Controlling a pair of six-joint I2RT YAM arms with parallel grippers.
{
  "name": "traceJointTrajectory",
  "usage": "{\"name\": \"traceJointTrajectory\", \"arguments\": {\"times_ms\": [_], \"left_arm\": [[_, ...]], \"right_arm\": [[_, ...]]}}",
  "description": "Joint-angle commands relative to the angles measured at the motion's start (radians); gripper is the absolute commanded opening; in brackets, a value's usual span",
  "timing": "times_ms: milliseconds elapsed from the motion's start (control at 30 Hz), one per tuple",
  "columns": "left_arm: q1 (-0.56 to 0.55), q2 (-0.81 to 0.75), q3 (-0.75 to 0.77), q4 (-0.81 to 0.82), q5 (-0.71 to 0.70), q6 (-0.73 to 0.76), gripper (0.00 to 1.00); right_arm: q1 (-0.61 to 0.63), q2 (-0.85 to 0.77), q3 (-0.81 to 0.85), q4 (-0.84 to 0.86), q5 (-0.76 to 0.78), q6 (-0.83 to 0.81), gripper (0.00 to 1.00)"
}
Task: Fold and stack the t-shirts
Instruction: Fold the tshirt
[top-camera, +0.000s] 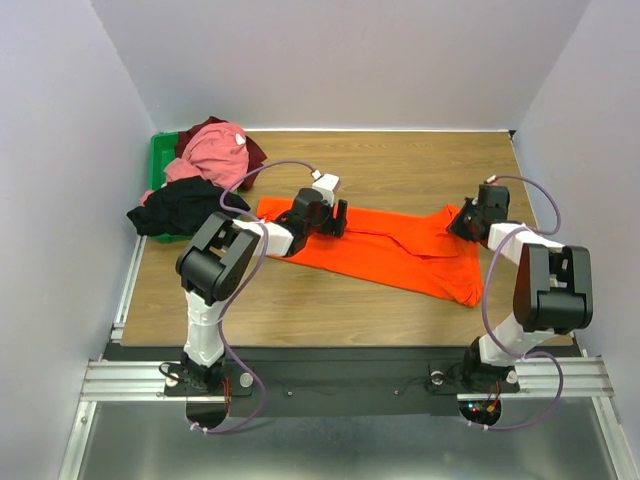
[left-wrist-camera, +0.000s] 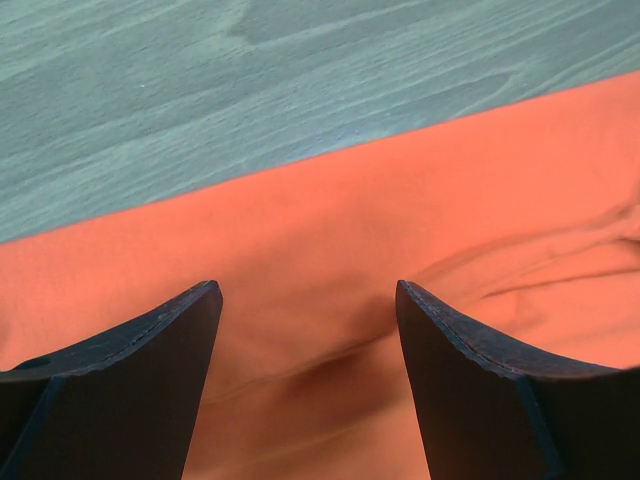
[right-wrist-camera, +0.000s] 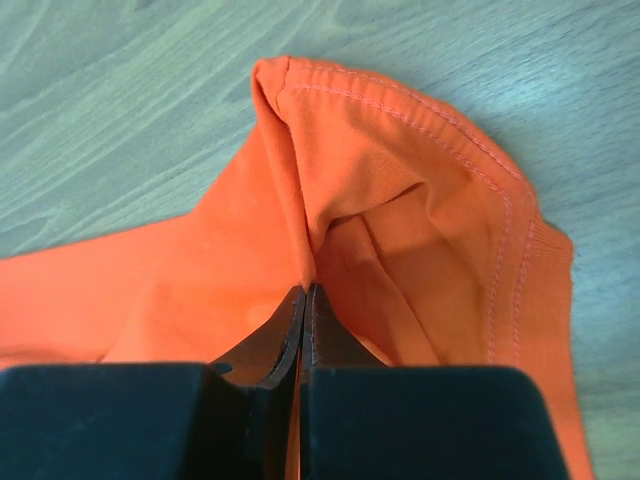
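pinching orange t-shirt (right-wrist-camera: 380, 180) with right jaws; left jaws spread over it

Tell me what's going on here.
Two robot arms are working on the orange t-shirt, spread on the table. The right pincer is shut on a pinch of cloth at one end; the left pincer is open above the other end. The other shirts lie heaped over the green bin.

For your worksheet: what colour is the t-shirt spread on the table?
The t-shirt is bright orange, shown best in the top external view.
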Motion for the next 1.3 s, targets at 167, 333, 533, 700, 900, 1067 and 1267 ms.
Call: {"name": "traceJointTrajectory", "arguments": {"times_ms": [167, 333, 533, 700, 900, 1067, 1267], "left_arm": [[0.005, 0.051, 0.069, -0.043, -0.049, 0.029, 0.82], [0.012, 0.045, 0.061, -0.043, -0.075, 0.023, 0.82], [0.015, 0.045, 0.061, -0.043, -0.072, 0.023, 0.82], [0.021, 0.046, 0.061, -0.046, -0.073, 0.017, 0.82], [0.024, 0.046, 0.061, -0.049, -0.072, 0.014, 0.82], [0.025, 0.046, 0.062, -0.049, -0.069, 0.017, 0.81], [0.027, 0.049, 0.065, -0.051, -0.065, 0.014, 0.80]], "right_arm": [[0.008, -0.163, 0.022, -0.074, 0.114, -0.020, 0.01], [0.008, -0.216, 0.019, -0.110, 0.152, -0.028, 0.03], [0.008, -0.282, -0.002, -0.165, 0.184, -0.034, 0.09], [0.010, -0.324, -0.045, -0.183, 0.189, -0.034, 0.15], [0.008, -0.308, -0.062, -0.182, 0.209, -0.033, 0.15], [0.013, -0.255, -0.061, -0.136, 0.049, -0.054, 0.40], [0.181, -0.131, -0.003, -0.090, 0.035, -0.083, 0.57]]}}
